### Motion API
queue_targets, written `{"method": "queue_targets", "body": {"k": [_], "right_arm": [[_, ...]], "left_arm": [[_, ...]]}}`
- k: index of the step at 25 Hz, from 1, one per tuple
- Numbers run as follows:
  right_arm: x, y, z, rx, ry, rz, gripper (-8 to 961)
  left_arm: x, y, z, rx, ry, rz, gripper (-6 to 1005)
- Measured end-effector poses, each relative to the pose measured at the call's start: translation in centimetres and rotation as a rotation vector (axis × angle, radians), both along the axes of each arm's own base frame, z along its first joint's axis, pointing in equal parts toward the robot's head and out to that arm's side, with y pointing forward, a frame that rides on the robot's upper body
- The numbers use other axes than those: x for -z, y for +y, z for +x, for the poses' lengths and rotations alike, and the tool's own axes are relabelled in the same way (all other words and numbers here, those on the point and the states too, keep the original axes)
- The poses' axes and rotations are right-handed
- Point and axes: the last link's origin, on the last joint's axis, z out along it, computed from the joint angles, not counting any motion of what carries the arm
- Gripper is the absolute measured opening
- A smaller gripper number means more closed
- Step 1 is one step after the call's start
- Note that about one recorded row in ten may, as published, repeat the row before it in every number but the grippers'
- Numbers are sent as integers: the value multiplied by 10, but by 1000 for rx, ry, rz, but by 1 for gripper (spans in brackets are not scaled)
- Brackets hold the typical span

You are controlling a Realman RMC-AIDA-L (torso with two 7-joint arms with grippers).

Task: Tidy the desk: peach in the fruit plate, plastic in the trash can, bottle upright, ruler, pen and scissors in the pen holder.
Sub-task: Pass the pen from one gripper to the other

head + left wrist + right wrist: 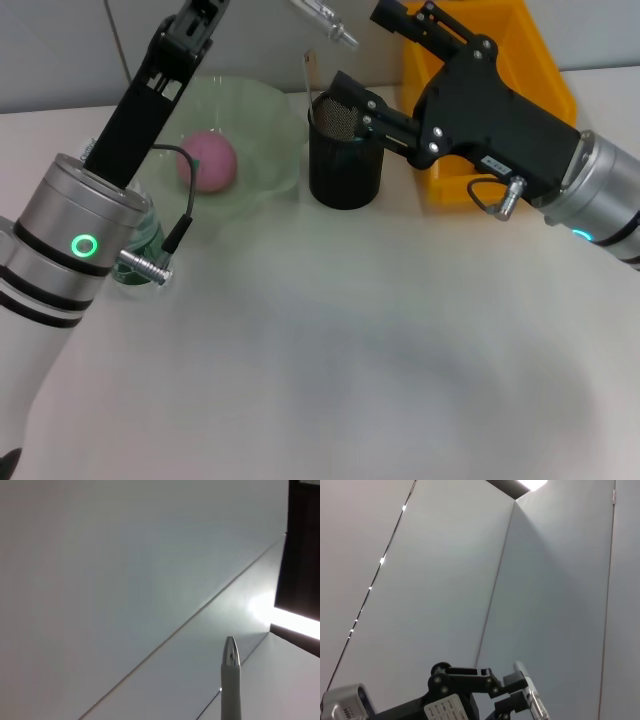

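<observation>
White desk (350, 350) carries a black mesh pen holder (344, 160). At its twelve o'clock, raised above, the left hand (227, 715) holds a silver pen (327, 22) lying slantwise; right hand's grip unclear.

The left gripper runs off the top edge of the head view, so its fingers cannot be seen. The pen (326, 24) is cut off there too. The left arm hides most of the green bottle (143, 250) near the table's left edge.
</observation>
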Motion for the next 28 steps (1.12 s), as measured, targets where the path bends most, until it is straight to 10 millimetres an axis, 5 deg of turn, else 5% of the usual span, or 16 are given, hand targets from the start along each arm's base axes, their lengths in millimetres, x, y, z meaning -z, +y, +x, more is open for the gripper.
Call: {"method": "queue_targets", "body": {"k": [28], "right_arm": [[1, 11, -15, -38, -16, 49, 742]], "left_arm": [[7, -4, 3, 0, -1, -27, 139]]}}
